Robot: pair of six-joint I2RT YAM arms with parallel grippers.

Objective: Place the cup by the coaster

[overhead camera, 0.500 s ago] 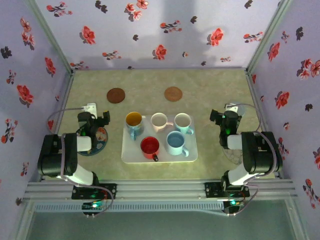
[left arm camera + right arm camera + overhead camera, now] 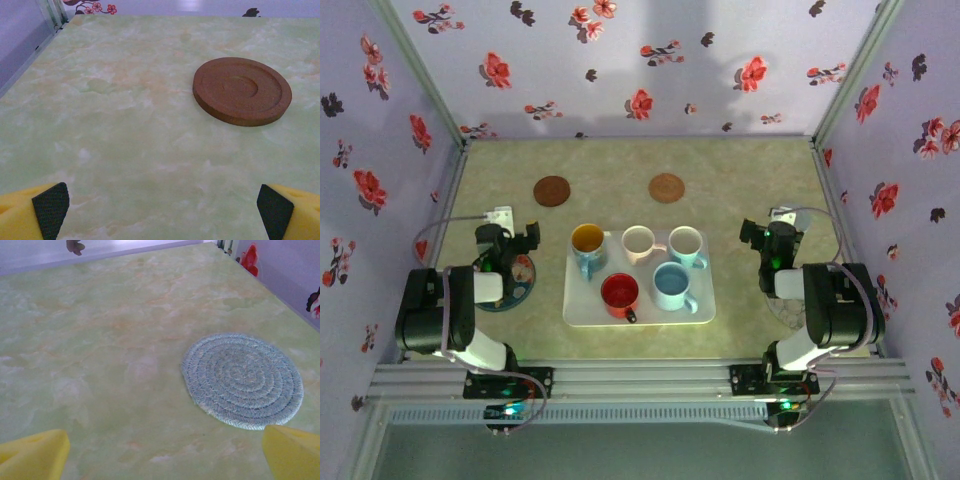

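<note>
Top external view: five cups [image 2: 638,242] sit on tray [image 2: 582,305]. Left gripper [image 2: 160,212] is left of tray, right gripper [image 2: 165,452] right of it, both w/ jaws wide, empty. Brown coasters [image 2: 551,190] lie beyond tray.

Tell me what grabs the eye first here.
A white tray mid-table carries five cups, with the red cup and blue cup nearest the arms. Beyond it lie the left brown coaster and right brown coaster. A woven coaster lies on the table in the right wrist view.
</note>
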